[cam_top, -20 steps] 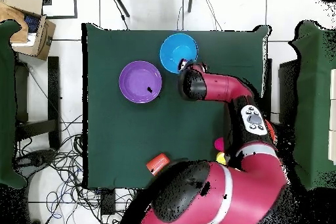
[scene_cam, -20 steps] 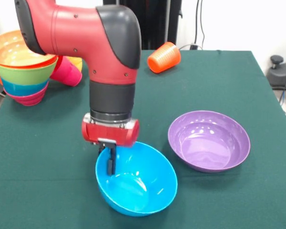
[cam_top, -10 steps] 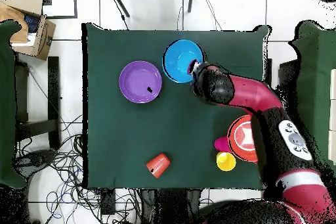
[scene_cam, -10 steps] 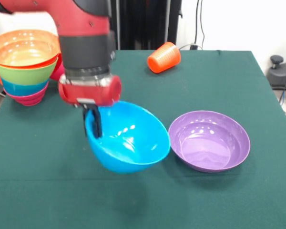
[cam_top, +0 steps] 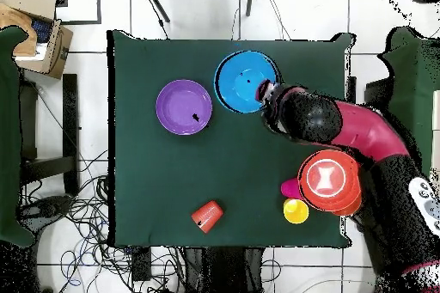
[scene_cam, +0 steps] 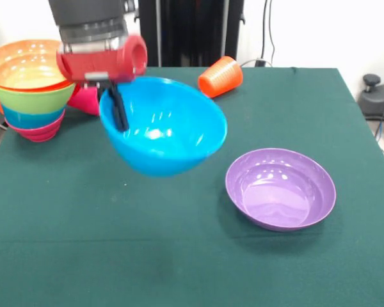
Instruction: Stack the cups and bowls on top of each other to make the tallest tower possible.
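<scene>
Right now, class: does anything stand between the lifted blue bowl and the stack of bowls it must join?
Nothing visible: the blue bowl hangs from the fingers above the cloth, beside the stack.

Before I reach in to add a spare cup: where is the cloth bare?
Bare: the near strip of table before the purple bowl, and the far right corner beyond it. Crowded: the corner with the tower, where the tool holds the blue bowl aloft.

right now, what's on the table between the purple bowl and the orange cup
Only bare green cloth lies between the purple bowl and the orange cup, clearest in the overhead view.
</scene>
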Robot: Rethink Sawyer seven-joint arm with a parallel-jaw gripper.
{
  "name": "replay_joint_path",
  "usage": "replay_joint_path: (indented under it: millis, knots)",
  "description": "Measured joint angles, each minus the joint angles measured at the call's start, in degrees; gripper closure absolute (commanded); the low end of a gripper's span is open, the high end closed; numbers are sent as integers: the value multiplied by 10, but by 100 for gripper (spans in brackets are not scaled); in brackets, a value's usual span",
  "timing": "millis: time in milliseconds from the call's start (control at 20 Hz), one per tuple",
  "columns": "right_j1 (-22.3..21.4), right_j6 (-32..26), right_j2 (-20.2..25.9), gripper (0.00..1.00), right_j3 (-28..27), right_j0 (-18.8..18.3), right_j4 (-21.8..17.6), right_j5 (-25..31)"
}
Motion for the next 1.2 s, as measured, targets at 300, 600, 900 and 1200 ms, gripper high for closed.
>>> replay_joint_path:
  millis: [300, 600, 900, 1200]
  knots:
    - [-55, -3, 97, 100, 77, -78, 7, 45]
    - [-119, -16, 205, 100, 168, -169, 19, 108]
    - [-162, -37, 304, 100, 233, -243, 20, 161]
    - [-175, -59, 376, 100, 270, -297, 16, 195]
